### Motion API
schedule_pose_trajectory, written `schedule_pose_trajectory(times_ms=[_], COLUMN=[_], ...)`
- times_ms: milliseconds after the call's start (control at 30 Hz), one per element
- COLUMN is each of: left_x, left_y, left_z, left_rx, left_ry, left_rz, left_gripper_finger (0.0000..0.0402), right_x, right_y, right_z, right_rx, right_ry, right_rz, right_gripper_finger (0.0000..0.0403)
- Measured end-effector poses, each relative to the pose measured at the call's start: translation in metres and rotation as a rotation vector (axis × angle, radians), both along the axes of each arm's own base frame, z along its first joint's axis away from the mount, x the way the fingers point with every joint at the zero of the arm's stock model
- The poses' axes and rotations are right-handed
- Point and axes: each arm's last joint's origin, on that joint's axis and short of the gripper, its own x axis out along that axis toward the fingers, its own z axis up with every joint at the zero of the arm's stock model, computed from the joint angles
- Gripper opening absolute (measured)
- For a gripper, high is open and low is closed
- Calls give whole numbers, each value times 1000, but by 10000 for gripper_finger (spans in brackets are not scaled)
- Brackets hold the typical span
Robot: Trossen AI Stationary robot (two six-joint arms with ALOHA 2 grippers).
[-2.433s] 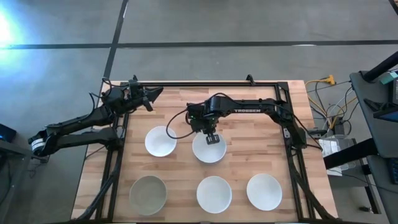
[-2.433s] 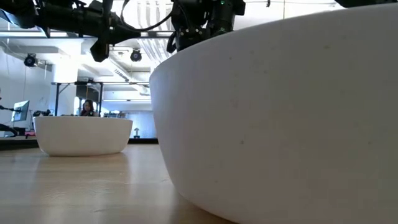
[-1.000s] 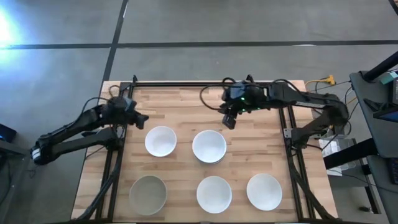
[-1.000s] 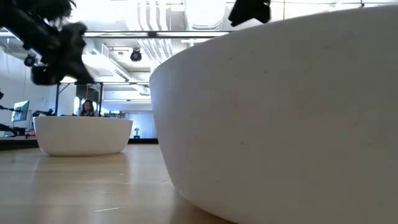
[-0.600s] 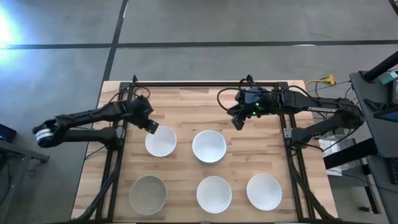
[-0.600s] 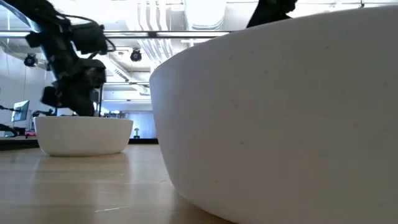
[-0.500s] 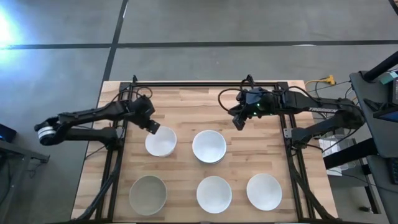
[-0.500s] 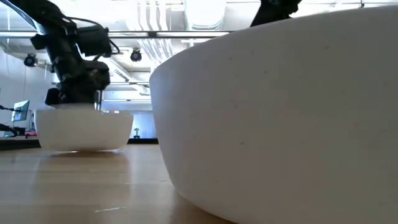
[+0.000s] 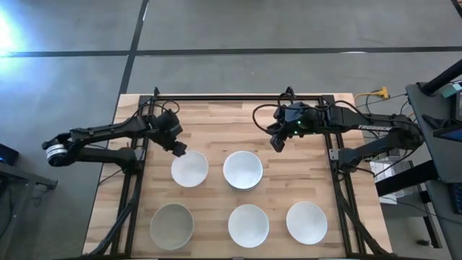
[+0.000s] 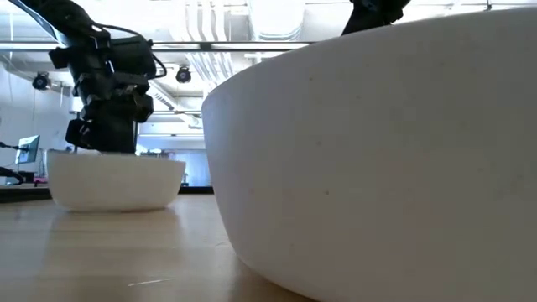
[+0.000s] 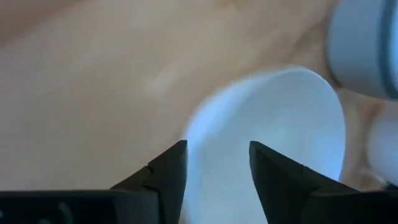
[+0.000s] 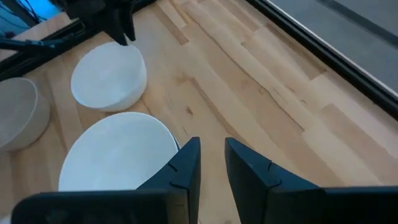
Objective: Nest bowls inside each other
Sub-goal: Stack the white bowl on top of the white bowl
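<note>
Five round bowls stand upright and apart on the wooden table (image 9: 216, 123) — two in the row nearer its far edge, three in the row nearer its front edge. The far pair, a white bowl (image 9: 190, 170) and a larger-looking white stack (image 9: 242, 170), sit side by side without touching. In the front row a grey bowl (image 9: 172, 224) sits leftmost, beside two white bowls (image 9: 248, 224) (image 9: 306, 222) — all open side up.

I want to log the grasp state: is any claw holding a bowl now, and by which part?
Nothing is held. The left claw stands open at the far rim of a white bowl, without closing on it. The right claw hangs empty above the table.
</note>
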Motion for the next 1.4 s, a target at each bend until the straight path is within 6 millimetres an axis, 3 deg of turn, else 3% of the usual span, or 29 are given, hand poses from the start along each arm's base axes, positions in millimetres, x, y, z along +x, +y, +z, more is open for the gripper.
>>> schedule_pose_trajectory(times_ms=[200,700,900,1067,1233,1400], left_x=[3,22,32,39,42,47], left_y=[-4,-9,-17,-18,-17,-15], left_z=[-6,-42,-46,-38,-23,28], left_rx=[-61,-192,-197,-175,-144,-44], left_ry=[4,160,135,44,-24,-219], left_rz=[-60,-167,-231,-237,-217,-205], left_gripper_finger=[157,155,91,10,2,1], right_x=[0,0,-1,-1,-1,-1], right_y=[0,-1,-1,-1,-1,-1], right_z=[0,-1,-1,-2,-2,-2], right_rx=[-29,-70,-86,-88,-100,-104], right_ry=[10,23,34,37,41,42], right_rz=[20,30,46,49,59,63], right_gripper_finger=[68,68,68,68,68,68])
